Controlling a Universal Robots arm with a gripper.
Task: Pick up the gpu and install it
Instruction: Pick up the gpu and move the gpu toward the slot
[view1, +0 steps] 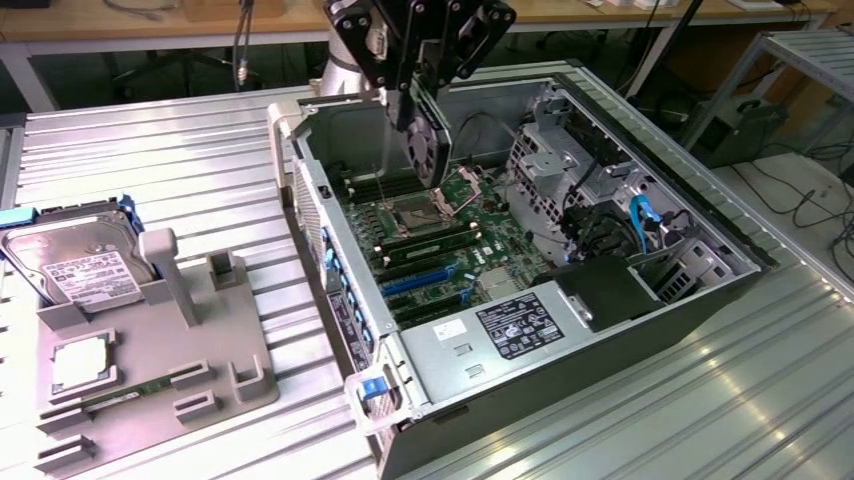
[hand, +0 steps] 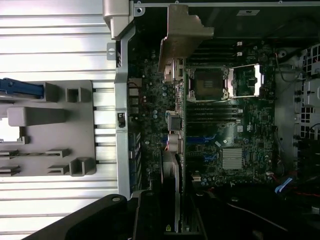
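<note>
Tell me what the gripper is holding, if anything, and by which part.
The gripper holds the gpu by its upper end; the card hangs down below it, above the open computer case.

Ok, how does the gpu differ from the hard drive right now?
The gpu hangs on edge in the gripper over the open case; the hard drive sits in the grey holder at the exterior view's left, with nothing gripping it. The gpu shows a black round fan; the hard drive shows a silver face with a white label. Both are flat, rectangular parts.
</note>
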